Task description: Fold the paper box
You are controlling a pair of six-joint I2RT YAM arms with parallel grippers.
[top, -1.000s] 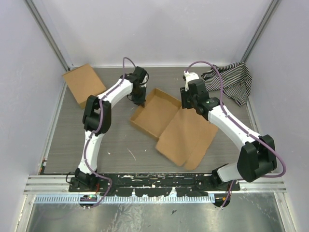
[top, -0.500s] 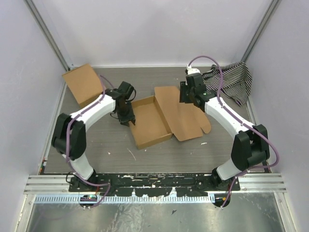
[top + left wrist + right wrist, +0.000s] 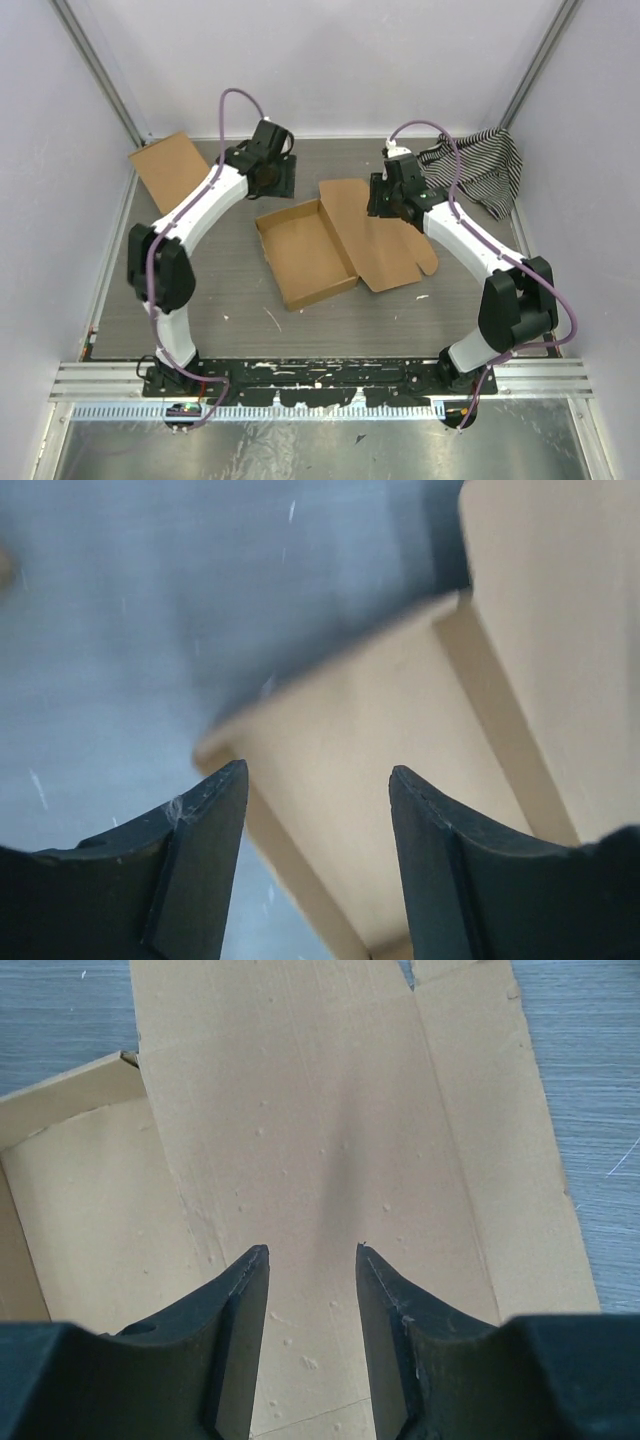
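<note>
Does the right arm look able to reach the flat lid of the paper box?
Probably yes: the right claw hangs open right over the paper box lid, and nothing shows between them.

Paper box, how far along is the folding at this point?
Done: the paper box has its tray walls standing. In hand: nothing gripped; the left gripper hangs open over a tray corner, the right gripper open over the lid panel, which lies flat on the table. Left: fold the lid over and tuck its flaps.
</note>
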